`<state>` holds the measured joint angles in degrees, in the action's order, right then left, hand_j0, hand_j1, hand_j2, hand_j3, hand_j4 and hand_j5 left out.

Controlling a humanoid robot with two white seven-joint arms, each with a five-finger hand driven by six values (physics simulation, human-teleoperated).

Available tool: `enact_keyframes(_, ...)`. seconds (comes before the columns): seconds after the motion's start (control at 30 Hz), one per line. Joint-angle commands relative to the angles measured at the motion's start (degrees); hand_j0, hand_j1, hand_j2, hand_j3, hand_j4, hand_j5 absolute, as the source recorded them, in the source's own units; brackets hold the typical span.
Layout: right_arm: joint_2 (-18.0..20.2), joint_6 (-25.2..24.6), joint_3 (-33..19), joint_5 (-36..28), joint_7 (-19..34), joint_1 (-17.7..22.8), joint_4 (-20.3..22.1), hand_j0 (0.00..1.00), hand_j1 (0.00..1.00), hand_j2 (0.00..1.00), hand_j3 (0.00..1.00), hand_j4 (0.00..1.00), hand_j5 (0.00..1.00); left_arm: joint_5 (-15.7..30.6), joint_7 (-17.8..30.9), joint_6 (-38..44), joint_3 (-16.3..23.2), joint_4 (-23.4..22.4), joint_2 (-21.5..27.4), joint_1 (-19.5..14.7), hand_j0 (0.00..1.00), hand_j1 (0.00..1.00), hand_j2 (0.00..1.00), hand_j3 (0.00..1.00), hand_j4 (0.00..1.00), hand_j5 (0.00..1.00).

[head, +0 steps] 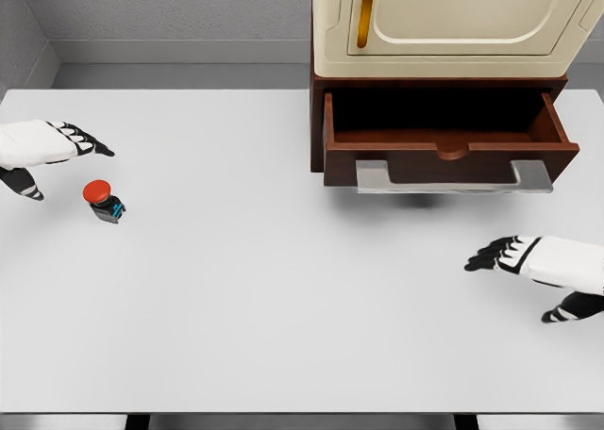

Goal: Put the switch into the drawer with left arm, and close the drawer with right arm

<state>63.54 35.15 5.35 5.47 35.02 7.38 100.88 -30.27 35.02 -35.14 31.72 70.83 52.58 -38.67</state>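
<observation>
Sitting on the white table [283,289] near its left edge, the switch [104,200], a red push-button on a small dark base, lies untouched and slightly tilted. The left hand [52,145] hovers just above and to the left of it, fingers stretched out flat and holding nothing. Well apart, on the far right, the right hand [543,260] hangs low over the table with its fingers likewise extended and empty. The wooden drawer [448,138] stands pulled out from the cabinet [453,24] at the back of the table, its interior dark and apparently bare, its metal handle [453,177] facing the robot.

Nothing of the task appears done yet; the grasp comes first. The domed red cap offers a poor hold, so fingers closing on the top alone could squeeze the switch out sideways or tip it over. The carry runs across much of the table, and a loose pinch might drop it short of the drawer's front wall. Should the right hand push the handle too early, the drawer could catch the left hand.
</observation>
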Motion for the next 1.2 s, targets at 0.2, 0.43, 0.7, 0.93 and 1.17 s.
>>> enact_keyframes(0.2, 0.1, -0.1, 1.2, -0.4, 0.0, -0.4, 0.0, 1.0, 1.0, 1.0, 1.0, 1.0, 1.0, 0.5, 0.0, 0.1, 0.4, 0.5, -0.4, 0.2, 1.0, 1.0, 1.0, 1.0, 1.0, 1.0)
enact_keyframes(0.43, 0.2, -0.1, 1.2, -0.4, 0.0, 1.2, 0.0, 1.0, 1.0, 1.0, 1.0, 1.0, 1.0, 0.4, 0.0, 0.1, 2.4, 0.5, -2.2, 0.9, 1.0, 1.0, 1.0, 1.0, 1.0, 1.0)
enact_keyframes(0.7, 2.1, -0.1, -11.2, -0.7, 0.0, 5.8, -0.1, 0.81, 0.81, 0.81, 0.81, 0.81, 0.81, 0.4, 0.0, 0.1, 4.0, 0.5, -2.7, 0.7, 0.95, 0.95, 0.95, 0.95, 0.95, 0.95)
enact_keyframes(0.93, 1.8, -0.1, -14.4, -0.7, 0.0, 6.7, -0.1, 0.74, 0.74, 0.74, 0.74, 0.74, 0.74, 0.4, 0.0, 0.1, 5.3, 3.1, -2.6, 0.5, 0.89, 0.89, 0.89, 0.89, 0.89, 0.89)
enact_keyframes(1.17, 1.1, -0.1, -20.6, -0.8, 0.0, 10.8, -0.1, 0.72, 0.72, 0.72, 0.72, 0.72, 0.72, 0.5, 0.0, 0.1, 5.4, 3.4, -2.0, 0.6, 0.86, 0.86, 0.86, 0.86, 0.86, 0.86)
